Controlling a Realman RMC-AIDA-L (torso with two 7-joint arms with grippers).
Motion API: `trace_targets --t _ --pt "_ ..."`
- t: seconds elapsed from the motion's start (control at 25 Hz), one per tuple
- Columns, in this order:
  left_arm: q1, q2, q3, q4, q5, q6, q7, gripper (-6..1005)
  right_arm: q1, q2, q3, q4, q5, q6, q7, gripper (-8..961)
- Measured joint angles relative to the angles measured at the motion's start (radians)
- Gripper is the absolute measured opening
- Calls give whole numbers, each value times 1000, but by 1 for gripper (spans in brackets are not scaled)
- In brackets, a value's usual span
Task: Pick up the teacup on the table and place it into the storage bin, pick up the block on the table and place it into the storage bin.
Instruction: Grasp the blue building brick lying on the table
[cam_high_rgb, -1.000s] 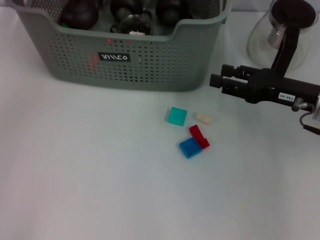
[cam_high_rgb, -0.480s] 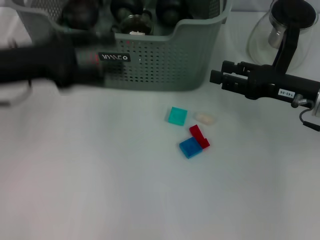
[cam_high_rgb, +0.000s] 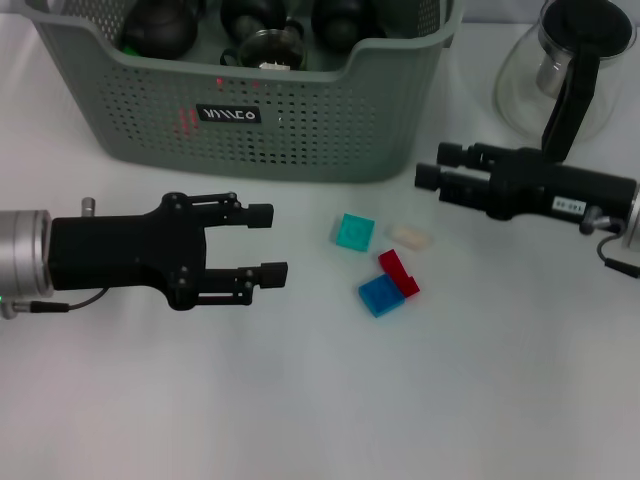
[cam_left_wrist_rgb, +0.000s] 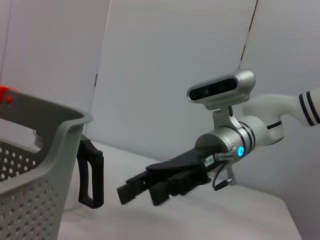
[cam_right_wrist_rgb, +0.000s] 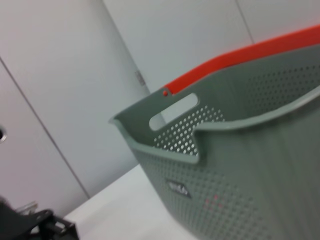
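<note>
— Where did we find the blocks?
— On the table, before the storage bin: teal block, red block, blue block.
— Our grippers?
— Left gripper spread open, empty, beside them; right gripper partly open, empty.

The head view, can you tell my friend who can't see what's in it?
The left hand hovers open over the white table, near teal, blue, red and pale blocks. The right hand waits beside the grey-green storage bin, near a glass carafe.
</note>
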Motion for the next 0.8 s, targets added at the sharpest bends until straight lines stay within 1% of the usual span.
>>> trace_targets --t 0.24,0.48,0.64,0.8 --pt "-1 -6 0 0 7 -25 -1 723 -12 1 -14 3 -22 -48 -18 639" --pt "-14 12 9 10 53 -8 -8 723 -29 -2 -20 4 -35 -175 -130 638" --pt "-17 21 6 12 54 15 -9 723 -52 0 -11 -1 -27 -202 -150 638" --pt "-21 21 9 12 54 17 -9 723 -61 -8 -9 -2 -27 -206 -140 638"
